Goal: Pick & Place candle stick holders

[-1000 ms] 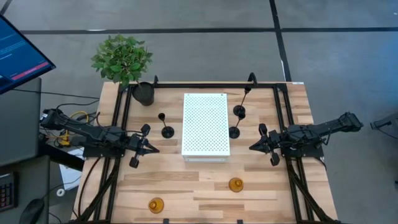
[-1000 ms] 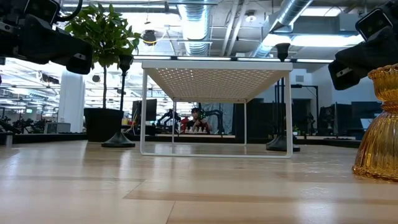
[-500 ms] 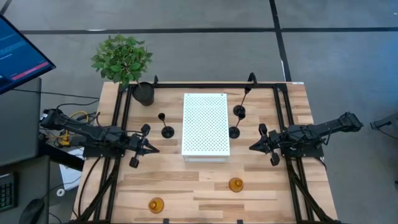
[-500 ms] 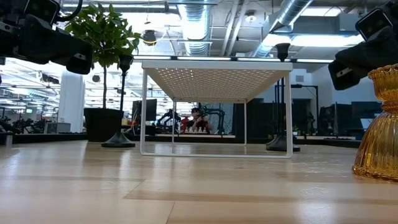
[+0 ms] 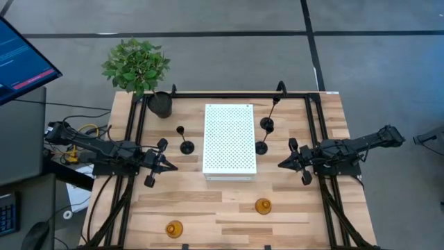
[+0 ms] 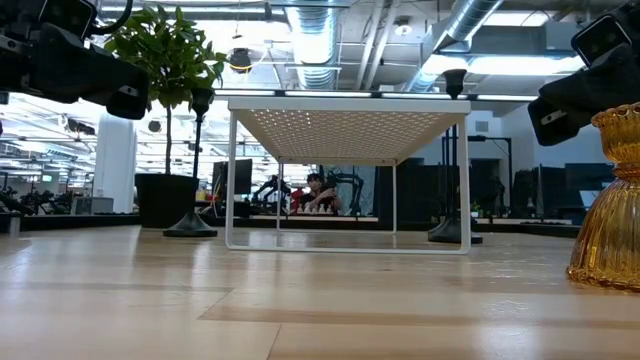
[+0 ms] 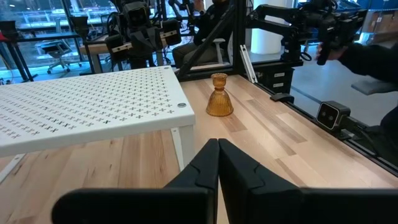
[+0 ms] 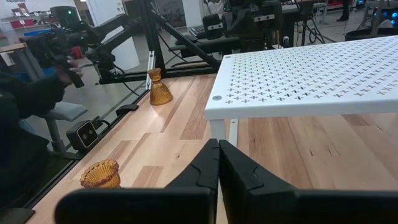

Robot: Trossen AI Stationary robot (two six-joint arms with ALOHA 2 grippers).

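One black candle stick holder (image 5: pixel 186 144) stands on its disc base left of a white perforated rack (image 5: pixel 229 139). Two more black ones (image 5: pixel 267 123) (image 5: pixel 261 147) stand right of the rack. Two amber holders (image 5: pixel 263 206) (image 5: pixel 173 228) stand near the table's near edge. One amber holder also shows in the left wrist view (image 7: pixel 219 96), and both show in the right wrist view (image 8: pixel 160 87) (image 8: pixel 101 174). My left gripper (image 5: pixel 170 165) is shut and empty, left of the rack. My right gripper (image 5: pixel 281 165) is shut and empty, right of the rack.
A black plant pot (image 5: pixel 160 104) with green leaves stands at the table's far left corner. Black frame rails (image 5: pixel 135 139) (image 5: pixel 316 132) run along the left and right sides. A monitor (image 5: pixel 21 59) stands off the table's left. Bare wood lies between the amber holders and the rack.
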